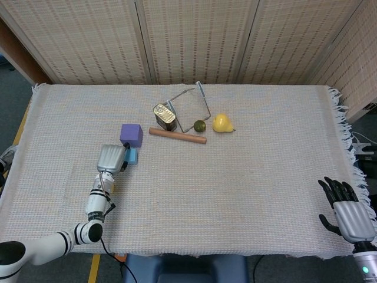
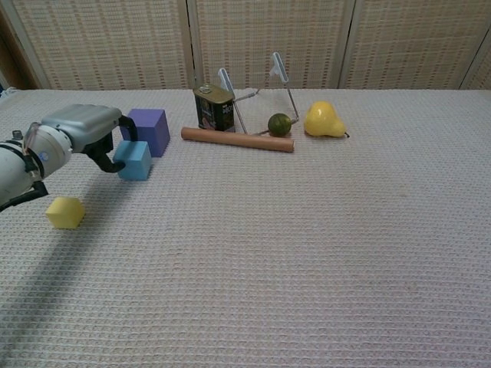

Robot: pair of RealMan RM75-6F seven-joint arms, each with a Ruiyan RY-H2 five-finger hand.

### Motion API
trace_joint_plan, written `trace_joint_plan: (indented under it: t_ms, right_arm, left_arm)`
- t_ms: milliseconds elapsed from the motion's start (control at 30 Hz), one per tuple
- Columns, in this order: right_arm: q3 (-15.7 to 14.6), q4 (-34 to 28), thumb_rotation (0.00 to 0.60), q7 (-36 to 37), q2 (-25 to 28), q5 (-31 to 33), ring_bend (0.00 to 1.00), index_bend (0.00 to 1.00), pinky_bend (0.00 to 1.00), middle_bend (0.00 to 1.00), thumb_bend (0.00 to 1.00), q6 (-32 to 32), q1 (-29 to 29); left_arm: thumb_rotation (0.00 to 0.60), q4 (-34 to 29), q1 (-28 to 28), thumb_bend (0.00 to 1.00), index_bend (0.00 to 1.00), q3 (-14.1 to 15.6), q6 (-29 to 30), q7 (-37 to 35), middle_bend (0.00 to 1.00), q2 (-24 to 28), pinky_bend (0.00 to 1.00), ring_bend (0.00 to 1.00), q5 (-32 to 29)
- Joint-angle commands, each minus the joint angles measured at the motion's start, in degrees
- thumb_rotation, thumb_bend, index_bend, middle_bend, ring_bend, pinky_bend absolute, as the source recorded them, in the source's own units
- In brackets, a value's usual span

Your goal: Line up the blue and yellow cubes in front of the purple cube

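Observation:
The purple cube [image 1: 131, 134] [image 2: 147, 130] stands left of centre on the woven cloth. Directly in front of it is the blue cube [image 1: 133, 156] [image 2: 134, 160], low at the cloth, with my left hand [image 1: 111, 158] [image 2: 80, 126] gripping it from the left, fingers curled round its side. The yellow cube [image 2: 65, 212] lies alone nearer the front left; in the head view my left forearm covers it. My right hand [image 1: 347, 209] hovers off the table's front right corner, fingers spread, holding nothing.
Behind and right of the purple cube lie a tin can [image 2: 213, 107], a wooden rod [image 2: 238, 139], a wire rack [image 2: 261, 90], a lime [image 2: 279, 123] and a yellow pear [image 2: 324, 119]. The cloth's fringed edge [image 1: 344, 127] runs down the right.

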Motion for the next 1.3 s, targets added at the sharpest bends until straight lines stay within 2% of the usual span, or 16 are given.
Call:
trace_joint_plan:
  t_ms: [33,200,600,767,933,1000,1167,1300]
  right_arm:
    - [-0.05,0.0,0.6,-0.09,0.02,0.13,0.0,0.0,0.0,0.0,0.1,-0.31,0.08]
    - [-0.04,-0.22,0.6,-0.2,0.17,0.32,0.0,0.0,0.0,0.0,0.1,-0.4,0.08]
    - [-0.12,-0.55,0.6,-0.74,0.26,0.67,0.0,0.0,0.0,0.0,0.1,-0.87,0.18]
    - [-0.11,-0.72,0.6,-0.98,0.25,0.8,0.0,0.0,0.0,0.0,0.1,-0.97,0.21]
    - [-0.2,-0.69,0.6,-0.91,0.29,0.64,0.0,0.0,0.0,0.0,0.1,-0.89,0.17]
    - [-0.27,-0.73,0.6,-0.86,0.34,0.56,0.0,0.0,0.0,0.0,0.1,-0.92,0.16]
    - [-0.46,-0.89,0.6,-0.85,0.42,0.13,0.0,0.0,0.0,0.0,0.1,-0.79,0.13]
    - [-0.6,-1.07,0.6,-0.94,0.46,-0.2,0.0,0.0,0.0,0.0,0.1,-0.65,0.1]
  left_arm:
    - [0.6,0.35,-0.12,0.36,0.46,-0.04,0.37,-0.05,1.0,-0.47,1.0,1.0,0.59]
    - [0.6,1.06,-0.34,0.36,0.44,-0.27,0.45,0.39,1.0,-0.95,1.0,1.0,0.96]
    - [0.6,2.6,-0.25,0.36,0.26,-0.49,-0.15,1.39,1.0,-1.32,1.0,1.0,0.76]
    - [0.6,1.23,0.06,0.36,0.24,-0.61,0.45,1.47,1.0,-0.79,1.0,1.0,1.11]
    - [0.6,-4.86,2.23,0.36,0.26,0.55,5.14,0.56,1.0,1.37,1.0,1.0,4.72]
    - [0.6,-7.72,3.3,0.4,0.27,1.66,6.34,0.58,1.0,2.73,1.0,1.0,6.12]
    - [0.6,-15.27,6.04,0.7,0.3,4.48,6.55,-0.54,1.0,6.39,1.0,1.0,7.73]
    - [0.6,-17.14,6.89,0.79,0.32,6.41,4.95,0.17,1.0,7.47,1.0,1.0,7.42]
